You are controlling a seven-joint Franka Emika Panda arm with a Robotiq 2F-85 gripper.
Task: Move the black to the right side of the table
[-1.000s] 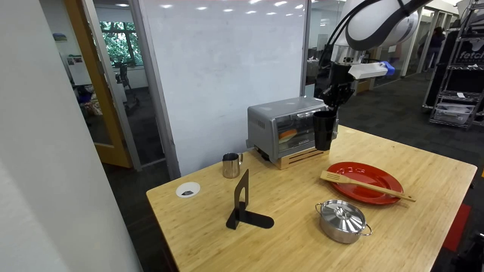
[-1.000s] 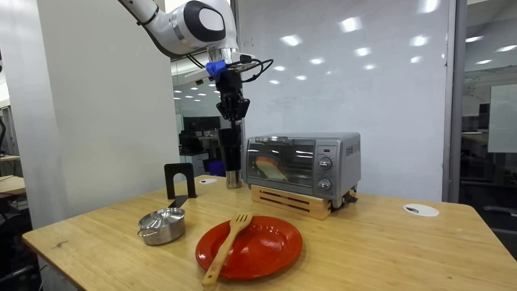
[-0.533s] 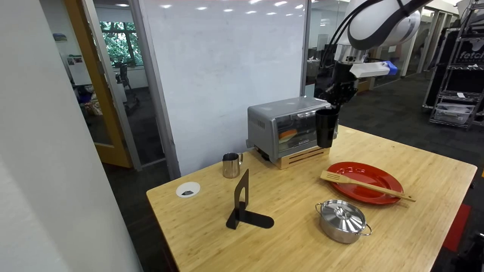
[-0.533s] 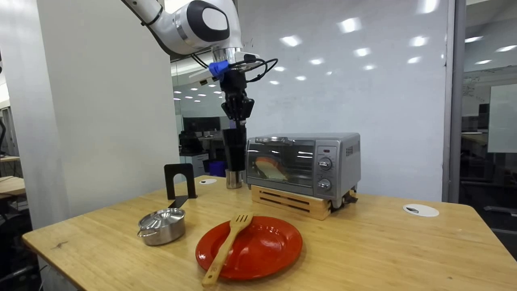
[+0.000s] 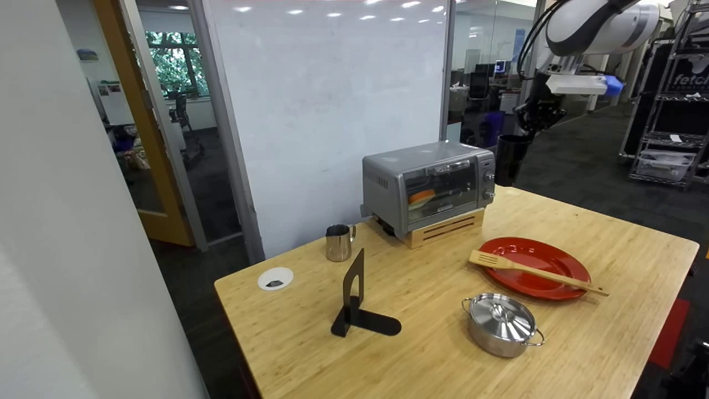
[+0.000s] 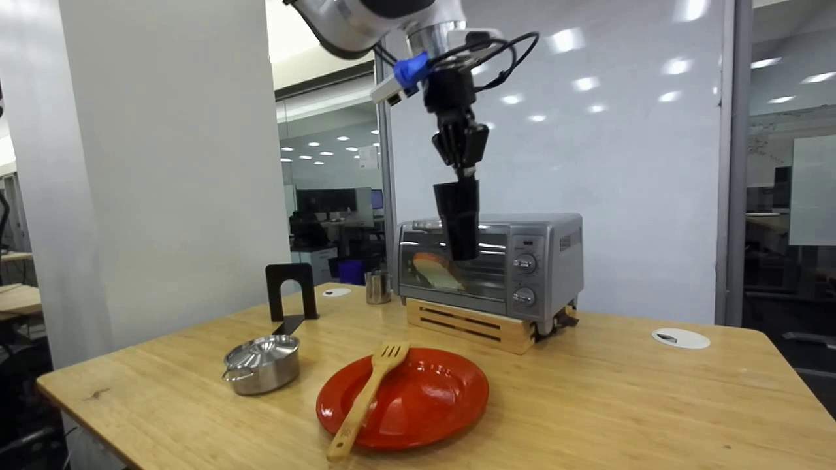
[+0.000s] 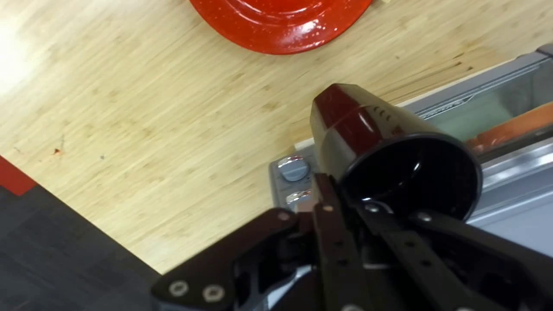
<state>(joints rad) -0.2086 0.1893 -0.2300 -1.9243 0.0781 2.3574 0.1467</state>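
Cropped, covered and illegible items
In an exterior view, the black cup [image 6: 459, 222] covers part of the toaster oven [image 6: 495, 271]; lettering [image 5: 445, 209] on the oven front is too small to read. In both exterior views, the top edge crops the arm [image 5: 604, 33] and the bottom edge crops the table [image 5: 432, 282]. In the wrist view, edges crop the red plate [image 7: 281, 30] and the oven; the jaws cover part of the cup's rim.
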